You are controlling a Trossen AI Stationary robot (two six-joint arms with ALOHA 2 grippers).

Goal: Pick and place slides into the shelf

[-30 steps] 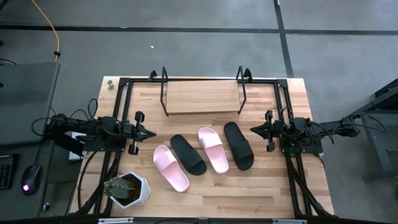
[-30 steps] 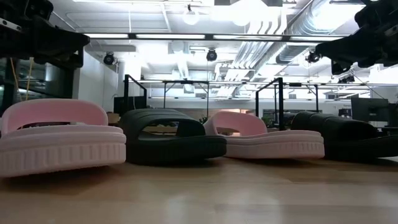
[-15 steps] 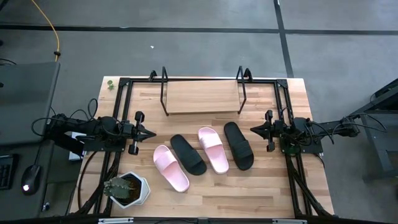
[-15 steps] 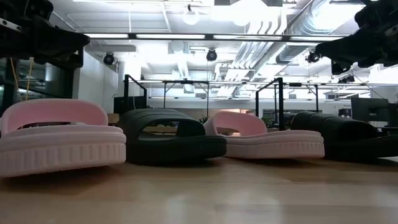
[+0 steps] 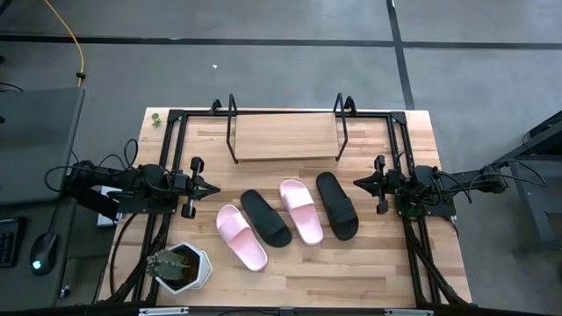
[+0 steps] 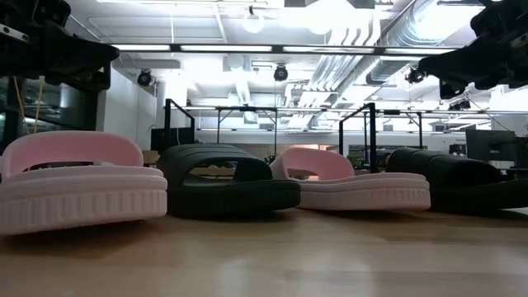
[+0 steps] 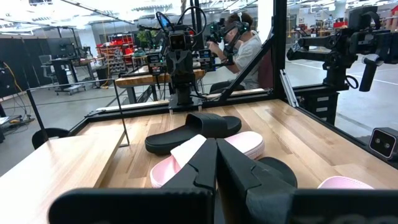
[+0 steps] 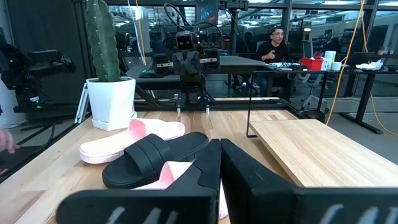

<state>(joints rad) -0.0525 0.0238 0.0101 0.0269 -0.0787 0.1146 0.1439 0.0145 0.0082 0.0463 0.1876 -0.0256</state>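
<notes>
A potted cactus (image 5: 178, 266) sits at the table's (image 5: 351, 272) near-left corner; 2 people, apparently seated, behind.

4 slides lie flat in a row, all w/ strap side up, none on the shelf (image 5: 285, 137). From left: pink slide (image 5: 241, 235), black slide (image 5: 265, 217), 2nd pink slide (image 5: 300, 210), 2nd black slide (image 5: 336, 204). Shelf stands at the far side, a light wood board w/ thin black ends, bare on top.
</notes>
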